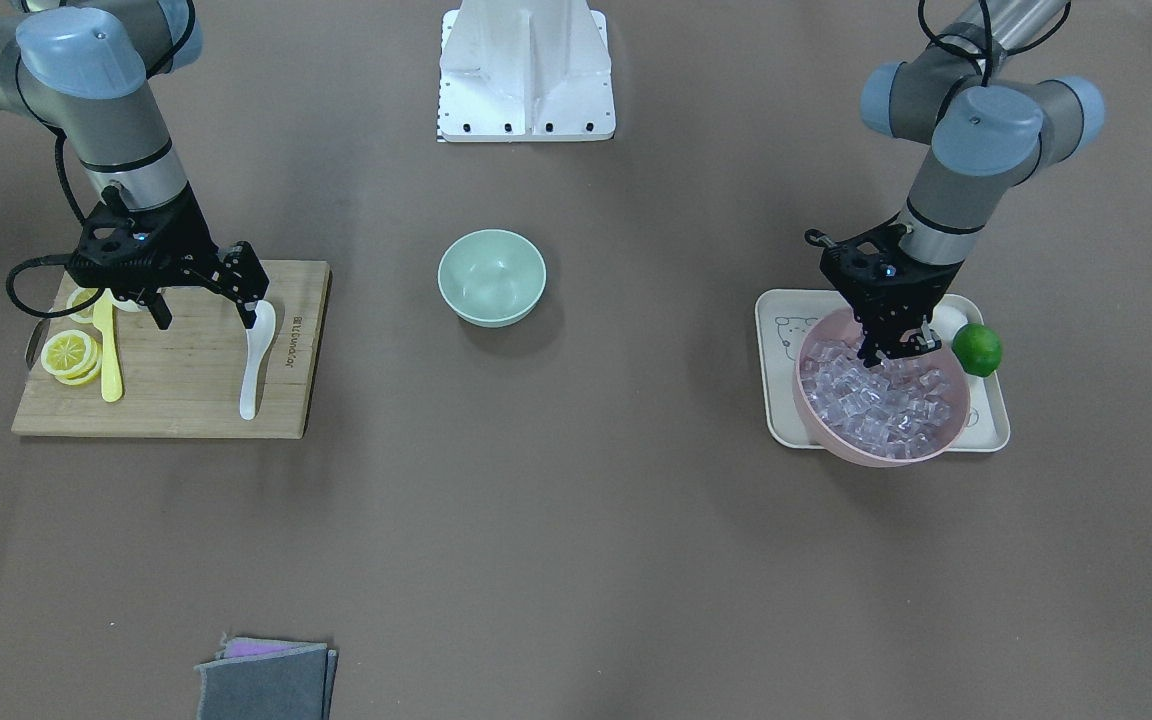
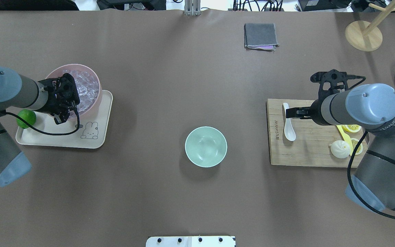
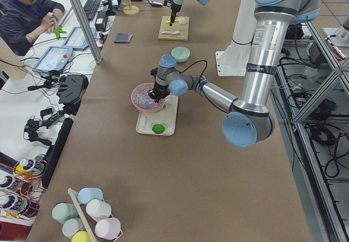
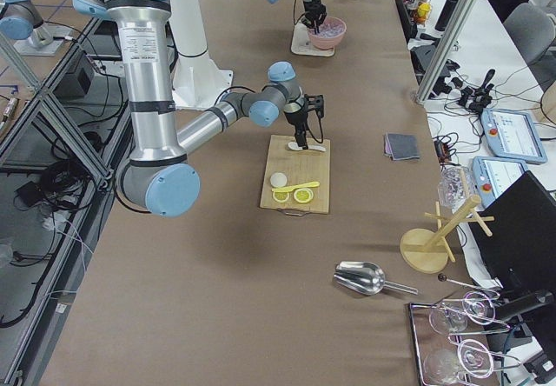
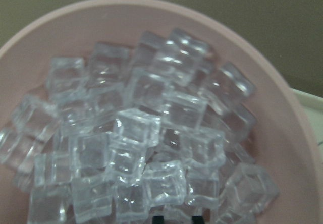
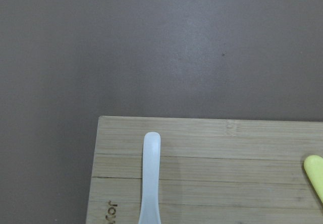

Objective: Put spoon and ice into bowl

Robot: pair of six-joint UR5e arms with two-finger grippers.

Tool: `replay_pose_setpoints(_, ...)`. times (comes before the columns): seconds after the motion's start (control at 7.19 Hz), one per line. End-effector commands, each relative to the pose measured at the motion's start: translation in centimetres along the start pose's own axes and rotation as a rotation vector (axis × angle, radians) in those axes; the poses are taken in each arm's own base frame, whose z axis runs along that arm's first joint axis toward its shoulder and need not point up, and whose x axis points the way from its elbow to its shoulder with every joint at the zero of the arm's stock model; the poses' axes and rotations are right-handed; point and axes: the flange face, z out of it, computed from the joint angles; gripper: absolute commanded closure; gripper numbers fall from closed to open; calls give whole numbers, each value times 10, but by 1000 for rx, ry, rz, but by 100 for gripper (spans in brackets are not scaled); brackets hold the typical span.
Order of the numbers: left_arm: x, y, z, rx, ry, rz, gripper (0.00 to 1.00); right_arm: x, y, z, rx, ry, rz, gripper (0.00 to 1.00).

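The white spoon (image 1: 256, 360) lies on the wooden board (image 1: 186, 415), scoop toward the robot; it also shows in the overhead view (image 2: 288, 125) and its handle in the right wrist view (image 6: 151, 178). My right gripper (image 1: 206, 312) is open well above the board, one finger beside the spoon's scoop. The mint-green bowl (image 2: 206, 146) stands empty mid-table. Clear ice cubes (image 5: 146, 133) fill the pink bowl (image 2: 54, 74). My left gripper (image 1: 896, 348) is down in that bowl. Its fingertips (image 5: 157, 219) stand close together among the cubes, with a cube between them.
The pink bowl sits on a cream tray (image 2: 94, 139) with a lime (image 2: 26, 118). The board also holds a yellow knife (image 1: 111, 355), lemon slices (image 1: 69, 355) and a bun (image 2: 340, 149). A grey cloth (image 2: 260, 35) lies at the far side.
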Motion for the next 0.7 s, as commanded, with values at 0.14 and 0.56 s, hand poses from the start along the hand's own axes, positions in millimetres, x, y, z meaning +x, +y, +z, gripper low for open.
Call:
replay_pose_setpoints(0.14, -22, 4, -30, 30, 60, -59, 94, 0, 0, 0, 1, 0, 1, 0)
replay_pose_setpoints(0.56, -33, -7, -35, -16, 84, -257, 18, 0, 0, -1, 0, -2, 7, 0)
